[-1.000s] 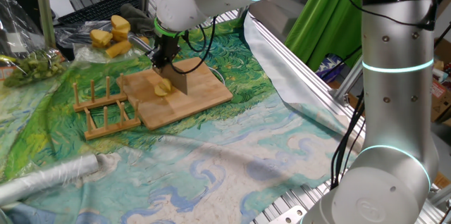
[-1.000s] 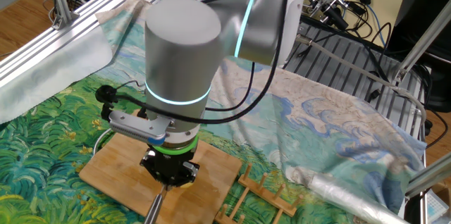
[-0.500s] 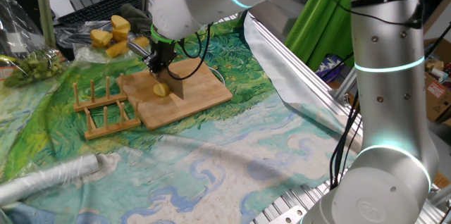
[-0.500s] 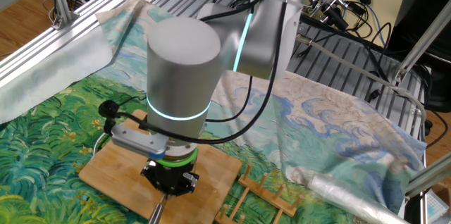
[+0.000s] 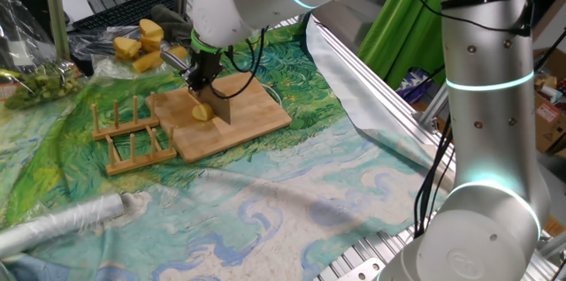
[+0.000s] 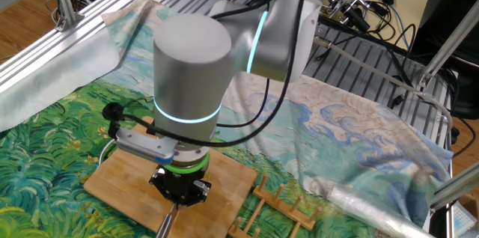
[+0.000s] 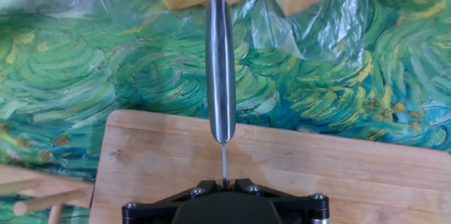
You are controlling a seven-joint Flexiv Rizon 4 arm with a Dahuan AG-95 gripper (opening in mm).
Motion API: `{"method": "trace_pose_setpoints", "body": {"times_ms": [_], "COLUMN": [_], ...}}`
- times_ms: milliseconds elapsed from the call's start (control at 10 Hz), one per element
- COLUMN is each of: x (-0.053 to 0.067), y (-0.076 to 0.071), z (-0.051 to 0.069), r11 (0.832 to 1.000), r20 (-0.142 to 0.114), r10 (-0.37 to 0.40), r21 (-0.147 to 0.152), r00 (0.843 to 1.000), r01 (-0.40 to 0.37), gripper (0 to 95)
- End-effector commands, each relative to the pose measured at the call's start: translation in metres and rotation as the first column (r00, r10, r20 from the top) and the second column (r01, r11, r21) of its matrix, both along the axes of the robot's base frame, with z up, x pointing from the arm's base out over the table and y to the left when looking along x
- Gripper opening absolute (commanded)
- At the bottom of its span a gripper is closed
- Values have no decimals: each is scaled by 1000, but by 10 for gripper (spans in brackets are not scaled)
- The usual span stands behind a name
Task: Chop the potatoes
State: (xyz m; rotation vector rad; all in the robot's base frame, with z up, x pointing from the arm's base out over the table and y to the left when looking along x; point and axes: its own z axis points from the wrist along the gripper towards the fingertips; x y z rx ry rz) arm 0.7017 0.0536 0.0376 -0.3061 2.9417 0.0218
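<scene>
Our hand (image 5: 205,76) pinches the knife (image 5: 218,104) upright over the wooden board (image 5: 243,122), blade set beside a potato piece, presumably so it slices straight down.

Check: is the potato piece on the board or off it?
On it: the potato lies on the wooden board, beside the knife blade.

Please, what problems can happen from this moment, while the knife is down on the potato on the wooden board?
1. The potato is small and nothing holds it, so it may slide or roll away from the knife.
2. The wooden board lies loose on wrinkled cloth; downward pressure may shift it toward the wooden rack beside it.
3. In the hand view the gripper holds only the back of the blade next to the handle, so the blade may twist between the jaws.
</scene>
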Motion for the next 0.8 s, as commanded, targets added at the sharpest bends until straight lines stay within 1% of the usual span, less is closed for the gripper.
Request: {"method": "trace_pose_setpoints", "body": {"times_ms": [100,200,300,400,500,600,700,800], "x": [-1,0,0,0,-4,-7,-7,-6], "y": [0,0,0,0,0,1,1,1], "z": [-4,-4,-2,-1,-1,-2,-1,-1], "r11": [1000,1000,1000,1000,1000,1000,1000,1000], "r20": [17,29,31,38,41,69,100,110], "r10": [-6,-7,-7,-13,-12,-16,-21,-22], "r21": [-3,-6,-2,4,3,2,6,3], "r00": [1000,1000,1000,999,999,997,995,994], "r01": [6,7,8,13,12,16,20,22], "gripper": [0,0,0,0,0,0,0,0]}}
